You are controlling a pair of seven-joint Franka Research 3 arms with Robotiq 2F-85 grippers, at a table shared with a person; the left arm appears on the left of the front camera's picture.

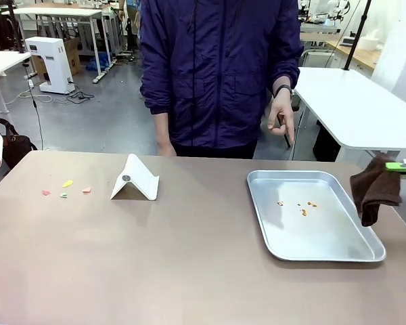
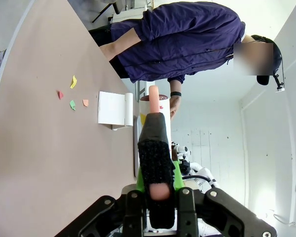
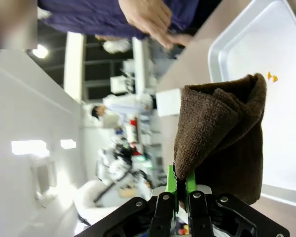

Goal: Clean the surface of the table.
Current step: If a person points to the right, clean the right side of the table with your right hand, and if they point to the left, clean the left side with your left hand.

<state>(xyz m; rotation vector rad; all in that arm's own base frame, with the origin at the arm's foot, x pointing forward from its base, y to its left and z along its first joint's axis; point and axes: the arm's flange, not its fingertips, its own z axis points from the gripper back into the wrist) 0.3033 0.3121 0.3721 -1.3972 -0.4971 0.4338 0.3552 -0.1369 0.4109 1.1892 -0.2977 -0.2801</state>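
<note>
At three o'clock of the tray point(image 1: 260, 223), the right gripper point(image 3: 177, 190) clamped a brown cloth point(image 1: 373, 193); the left gripper point(image 2: 158, 197) pinched what looked like a lint roller. With wiping apparently unstarted, scraps point(image 1: 64, 188) at nine o'clock on the table point(image 1: 189, 264) needed sweeping next.

Both arms end in a matte black pincer. The left pincer point(image 2: 158, 183) has round screws point(image 2: 133, 195) on its knuckles, the right pincer point(image 3: 180, 183) thin green pads point(image 3: 170, 178). The person point(image 1: 216, 74) wears a dark blue, long-sleeved zip jacket and, at 3 o'clock, a black wristband point(image 1: 282, 89).
</note>
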